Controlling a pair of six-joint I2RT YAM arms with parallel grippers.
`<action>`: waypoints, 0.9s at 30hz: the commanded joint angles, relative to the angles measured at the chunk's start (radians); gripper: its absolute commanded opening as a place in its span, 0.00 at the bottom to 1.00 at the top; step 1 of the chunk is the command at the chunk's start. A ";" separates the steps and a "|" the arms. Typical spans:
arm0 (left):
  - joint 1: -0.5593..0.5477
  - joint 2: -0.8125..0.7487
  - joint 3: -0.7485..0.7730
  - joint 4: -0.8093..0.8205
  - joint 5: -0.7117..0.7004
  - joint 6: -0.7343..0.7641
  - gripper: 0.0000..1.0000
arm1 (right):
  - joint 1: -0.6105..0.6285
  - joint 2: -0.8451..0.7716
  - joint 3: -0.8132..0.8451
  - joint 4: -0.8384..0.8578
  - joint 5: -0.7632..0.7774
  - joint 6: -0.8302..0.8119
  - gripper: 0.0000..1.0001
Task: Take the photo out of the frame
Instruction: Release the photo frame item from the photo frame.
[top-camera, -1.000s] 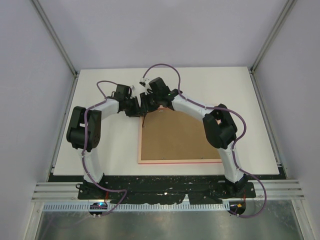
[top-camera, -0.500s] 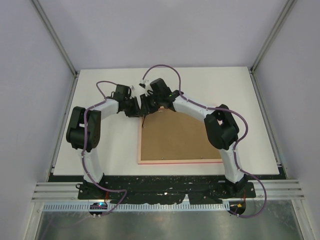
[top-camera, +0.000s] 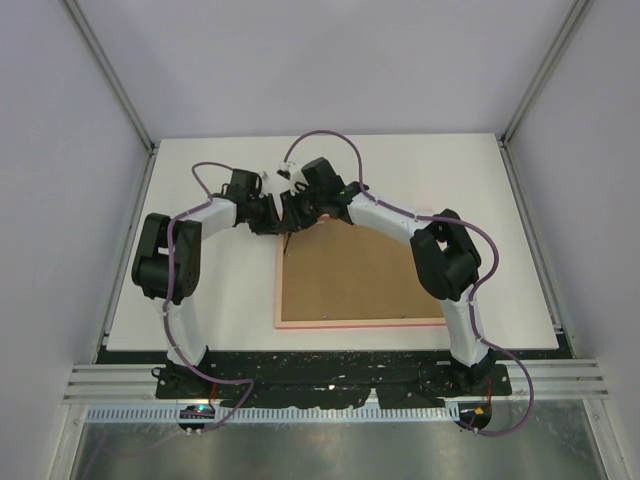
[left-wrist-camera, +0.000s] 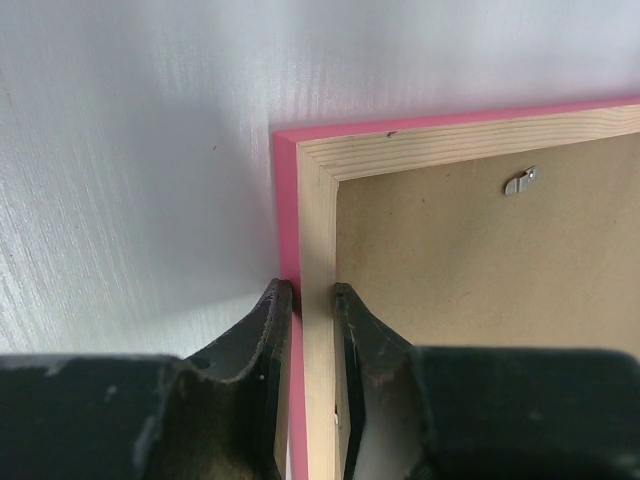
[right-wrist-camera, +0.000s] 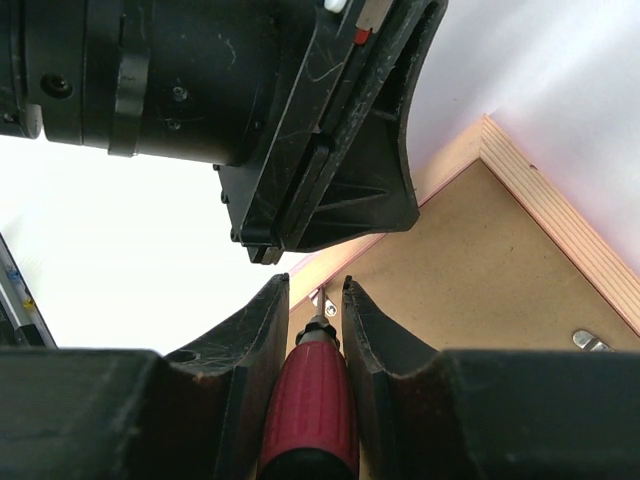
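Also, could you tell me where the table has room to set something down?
Bare table: the far strip beyond both arms, and the patch between left arm and frame. Crowded at the frame's far-left corner, where left tool and right tool meet.

Bright-pink frame (left-wrist-camera: 287, 210); plain brown backing board (left-wrist-camera: 480, 300); dark-red screwdriver (right-wrist-camera: 310, 410)

a lab test cell: white table (top-camera: 220, 300) boxed in by plain panels (top-camera: 50, 200) and aluminium posts (top-camera: 108, 75).

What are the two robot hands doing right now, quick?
Left gripper: closed, pinching the edge of the frame.
Right gripper: closed, holding a red-handled screwdriver.
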 joint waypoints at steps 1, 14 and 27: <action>0.017 -0.016 -0.015 -0.012 -0.069 0.024 0.00 | 0.022 -0.053 -0.025 -0.057 -0.106 -0.034 0.08; 0.020 -0.016 -0.017 -0.011 -0.072 0.024 0.00 | 0.032 -0.078 -0.046 -0.102 -0.176 -0.131 0.08; 0.022 -0.016 -0.018 -0.008 -0.070 0.023 0.00 | 0.032 -0.067 -0.008 -0.085 -0.110 -0.109 0.08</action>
